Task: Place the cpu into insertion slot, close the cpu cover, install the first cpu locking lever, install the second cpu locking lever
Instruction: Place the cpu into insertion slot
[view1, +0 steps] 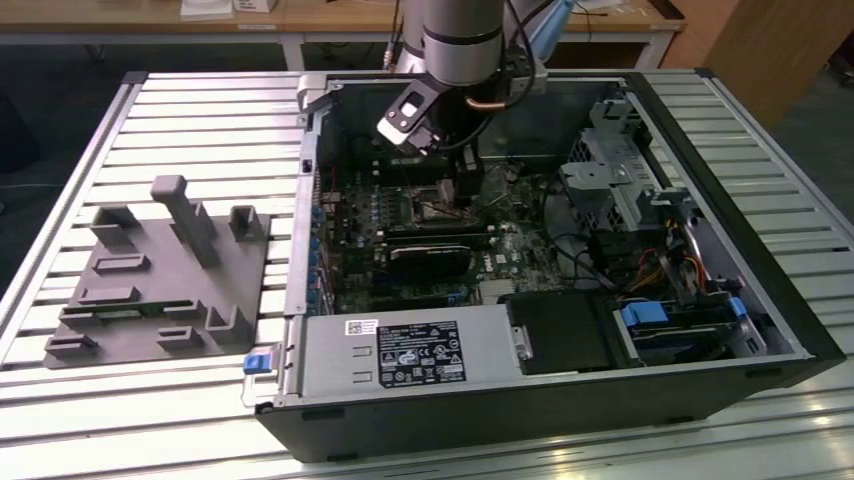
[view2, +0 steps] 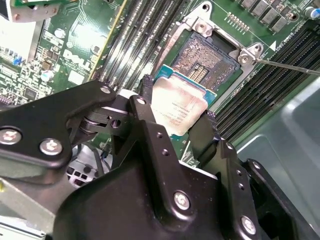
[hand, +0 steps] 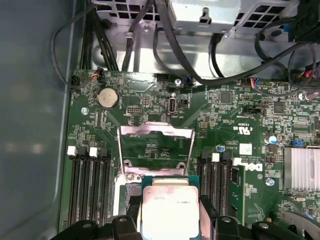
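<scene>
My gripper (view2: 177, 102) is shut on the cpu (view2: 182, 112), a flat square chip with a dull metallic top, its black fingers (view2: 145, 95) pressing two opposite edges. The chip hangs tilted just above and partly over the insertion slot (view2: 207, 57), whose dark contact field lies bare inside its silver frame. In the first wrist view the cpu (hand: 170, 210) sits between the fingers (hand: 216, 220), and the cpu cover (hand: 155, 131), a thin silver frame with a square window, lies flipped open beyond it. A thin locking lever (view2: 285, 65) sticks out beside the slot. The exterior view shows the gripper (view1: 465, 185) low over the motherboard.
Long black memory slots (hand: 90, 185) flank the socket on both sides. Black cables (hand: 150, 45) and the case wall (view1: 310, 200) lie close by. A drive cage (view1: 607, 180) and power supply (view1: 400, 355) fill the case; a grey fixture (view1: 160, 275) sits at the exterior view's left.
</scene>
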